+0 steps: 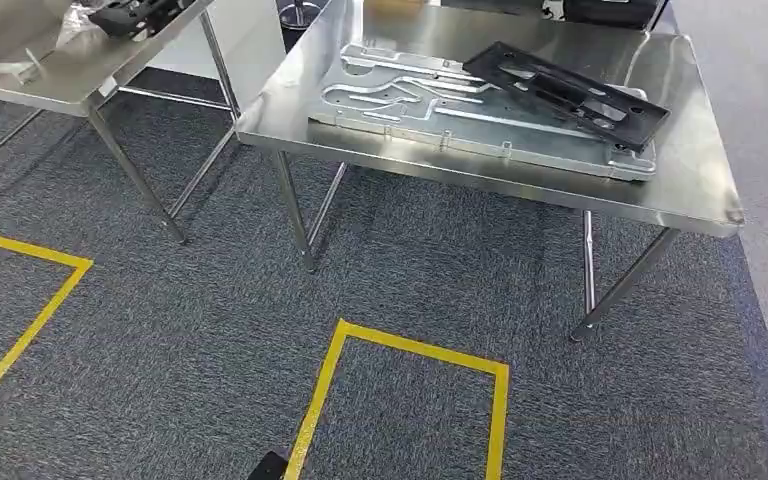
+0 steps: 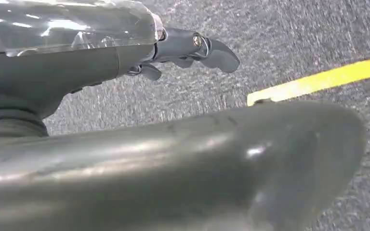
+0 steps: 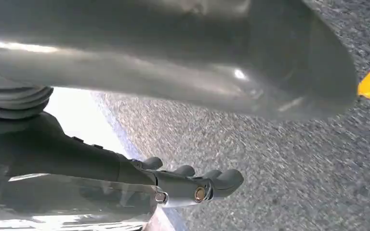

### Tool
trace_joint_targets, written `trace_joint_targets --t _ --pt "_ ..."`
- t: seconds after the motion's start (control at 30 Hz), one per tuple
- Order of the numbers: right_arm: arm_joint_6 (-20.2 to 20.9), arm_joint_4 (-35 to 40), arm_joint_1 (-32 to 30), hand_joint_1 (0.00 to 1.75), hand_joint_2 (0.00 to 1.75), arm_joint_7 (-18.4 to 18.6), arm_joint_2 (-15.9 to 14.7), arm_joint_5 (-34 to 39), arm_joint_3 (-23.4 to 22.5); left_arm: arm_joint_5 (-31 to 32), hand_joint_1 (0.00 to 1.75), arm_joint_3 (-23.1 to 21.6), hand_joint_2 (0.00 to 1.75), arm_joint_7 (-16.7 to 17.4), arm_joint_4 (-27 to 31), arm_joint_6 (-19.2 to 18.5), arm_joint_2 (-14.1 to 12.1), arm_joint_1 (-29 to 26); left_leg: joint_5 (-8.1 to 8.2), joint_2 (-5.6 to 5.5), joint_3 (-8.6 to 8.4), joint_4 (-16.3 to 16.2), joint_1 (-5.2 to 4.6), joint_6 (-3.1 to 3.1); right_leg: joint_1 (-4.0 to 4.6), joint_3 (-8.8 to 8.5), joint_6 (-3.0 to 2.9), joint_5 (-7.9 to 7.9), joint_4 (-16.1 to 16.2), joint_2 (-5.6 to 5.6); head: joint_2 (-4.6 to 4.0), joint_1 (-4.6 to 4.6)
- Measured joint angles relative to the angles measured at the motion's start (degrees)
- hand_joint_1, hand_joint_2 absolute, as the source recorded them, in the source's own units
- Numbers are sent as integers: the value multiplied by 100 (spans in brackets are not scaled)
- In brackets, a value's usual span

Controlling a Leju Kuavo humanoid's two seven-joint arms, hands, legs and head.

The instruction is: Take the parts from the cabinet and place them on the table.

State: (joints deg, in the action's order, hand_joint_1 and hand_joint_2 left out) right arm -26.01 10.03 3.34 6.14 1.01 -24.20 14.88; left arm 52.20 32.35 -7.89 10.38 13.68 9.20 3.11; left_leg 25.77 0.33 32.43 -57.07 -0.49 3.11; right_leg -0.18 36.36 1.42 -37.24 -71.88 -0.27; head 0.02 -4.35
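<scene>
From the head view I look down on a stainless steel table (image 1: 520,185) with thin tubular legs, standing on dark grey, speckled carpet (image 1: 210,330). On its polished top lies a flat silver metal panel (image 1: 430,115), stamped with raised ribs and cut-outs, and across the panel's far right end rests a black rectangular frame part (image 1: 565,95), set at an angle and overhanging the panel a little. Both parts sit on the table. A second steel table (image 1: 70,70) stands to the left, carrying some dark parts (image 1: 135,14) and crinkled clear plastic (image 1: 10,40). Yellow tape (image 1: 400,345) marks rectangles on the carpet in front of the tables; another outline (image 1: 30,320) lies further left.

The wrist views give me what the head view does not: my own hands. In the left wrist view the left hand (image 2: 183,50) hangs over the carpet, dark fingers (image 2: 219,55) extended and loosely apart, nothing in them, with the thick grey thumb (image 2: 197,163) blurred across the foreground and a strip of the yellow tape (image 2: 318,79) beyond. In the right wrist view the right hand (image 3: 188,185) likewise hangs over carpet, its fingers (image 3: 226,180) straight and side by side, holding nothing; its smooth grey thumb (image 3: 173,57) looms close, and a pale bright floor area (image 3: 82,120) borders the carpet.
</scene>
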Motion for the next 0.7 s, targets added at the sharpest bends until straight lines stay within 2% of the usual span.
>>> trace_joint_targets --t 0.03,0.07,0.1,0.17,0.2,0.23,0.27,0.33,0.37,0.4,0.43,0.5,0.53,0.57,0.6,0.63,0.67,0.7 --pt "-15 -2 -4 0 0 -17 -2 9 4 44 0 -2 0 4 0 -4 0 -6 -1 -33 5 -7 0 -2 -13 145 23 -63 -299 4 0 0" --pt "-28 -2 -6 0 0 -26 -2 22 4 43 0 -4 0 18 0 -7 0 -12 -3 -71 4 -15 8 -7 -36 155 47 44 -304 3 0 0" --pt "-35 -2 -10 0 0 -37 -2 26 7 43 0 -7 0 22 0 -7 0 -16 -4 -107 3 -28 14 -17 -62 40 60 256 -44 3 0 -2" --pt "-39 -7 -25 0 0 -50 -11 39 7 43 0 -9 0 28 0 -4 0 -11 13 -194 7 -85 34 -62 -101 -440 79 781 933 35 0 0" --pt "-39 -7 -26 0 0 -52 -13 44 7 44 0 -9 0 28 0 -4 0 -10 29 -218 33 -125 36 -98 -126 -618 78 801 1317 197 0 0" --pt "-44 -7 -27 0 0 -52 -13 50 9 45 0 -11 0 30 0 -4 -2 2 44 -252 61 -175 3 -149 -71 -596 13 802 1352 214 0 -2" --pt "-44 -7 -18 0 0 -52 -13 52 9 46 0 -11 0 31 0 -4 0 3 27 -254 76 -158 5 -176 -88 -585 -23 815 1335 172 0 -2" --pt "-37 -7 -8 0 0 -48 -13 52 11 48 0 -11 0 35 0 -4 0 -3 -7 -284 82 -134 24 -240 -50 -578 -92 834 1334 142 0 -2" --pt "-31 -7 -7 0 0 -48 -11 52 11 48 0 -11 0 35 2 -4 -2 -5 1 -310 99 -155 24 -268 -89 -584 -151 872 1385 102 0 -2" --pt "-28 -9 -9 0 0 -39 -7 52 13 48 0 -11 0 35 0 -2 -2 -11 97 -233 131 -252 31 -296 -99 -590 -182 890 1397 54 0 -2" --pt "-24 -9 -15 0 0 -33 -7 52 13 48 0 -11 0 35 0 -2 -2 -5 334 -157 274 -576 30 -335 -105 -573 -215 895 1399 27 0 -2" --pt "-2 -13 -24 0 0 -11 -11 52 13 48 0 -11 0 13 0 -2 -2 1 802 -114 675 -1499 77 -393 -89 -545 -229 898 1396 -47 0 -2" --pt "11 -17 -26 0 0 0 -18 52 13 50 0 -11 0 13 0 -2 0 -4 914 -103 827 -1858 86 -409 -86 -536 -229 898 1390 -80 0 -4" --pt "18 -17 -28 0 0 7 -22 52 13 61 0 -11 0 15 0 0 2 -13 905 -89 864 -1975 91 -419 -83 -535 -228 898 1388 -112 0 -4" --pt "22 -17 -28 0 0 11 -22 52 13 93 0 -11 0 18 0 2 2 -20 766 -73 760 -1799 96 -413 -80 -539 -227 898 1386 -144 0 -2" --pt "26 -17 -26 0 0 13 -22 50 13 109 0 -11 0 20 0 7 2 -21 533 -55 522 -1372 96 -393 -75 -549 -221 894 1386 -171 0 -2" --pt "31 -17 -23 0 0 15 -22 50 13 109 0 -11 0 22 0 15 2 -15 264 -5 188 -748 94 -352 -70 -566 -211 888 1386 -197 0 -2" --pt "31 -17 -23 0 0 17 -22 50 13 107 0 -11 0 28 2 18 2 -7 128 108 -77 -249 76 -299 -65 -582 -197 881 1386 -225 0 -4"
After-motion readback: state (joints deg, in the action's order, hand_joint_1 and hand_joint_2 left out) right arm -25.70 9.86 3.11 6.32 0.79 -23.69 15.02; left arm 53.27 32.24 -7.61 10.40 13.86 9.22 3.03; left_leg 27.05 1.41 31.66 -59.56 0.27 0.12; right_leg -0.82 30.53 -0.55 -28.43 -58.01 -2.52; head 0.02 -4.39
